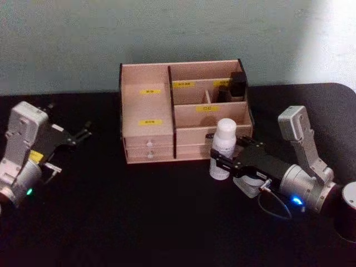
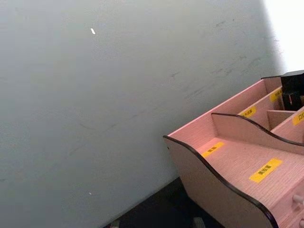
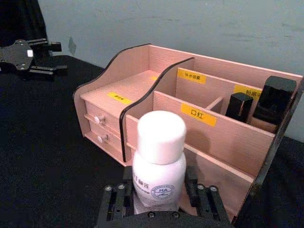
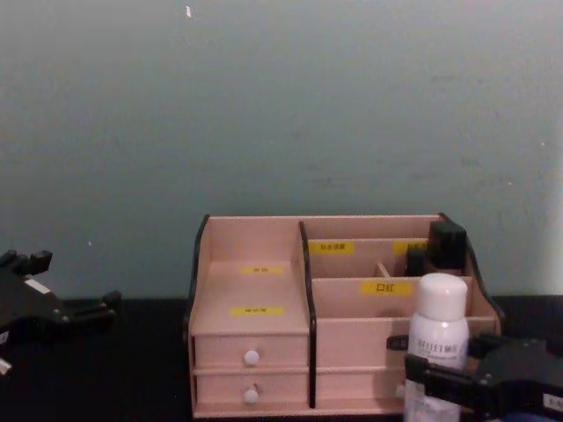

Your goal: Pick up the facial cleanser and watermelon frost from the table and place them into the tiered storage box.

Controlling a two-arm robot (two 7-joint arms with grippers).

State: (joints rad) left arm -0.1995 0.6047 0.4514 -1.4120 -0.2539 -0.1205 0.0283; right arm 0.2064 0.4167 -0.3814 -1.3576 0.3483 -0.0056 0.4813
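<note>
Just before the tiered storage box (image 1: pixel 144 78) on a black table (image 1: pixel 139 217), grey-green wall (image 1: pixel 167 33) behind, right gripper (image 1: pixel 218 151) clamps a white bottle (image 1: pixel 226 132), label illegible; left gripper (image 1: pixel 84 132), left of box, gapes empty.

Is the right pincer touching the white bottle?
Touching. The right wrist view shows the right pincer closed against both sides of the white bottle.

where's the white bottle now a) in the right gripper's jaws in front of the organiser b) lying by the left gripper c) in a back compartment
a: the right gripper is clamped on the white bottle, upright before the tiered storage box.
</note>
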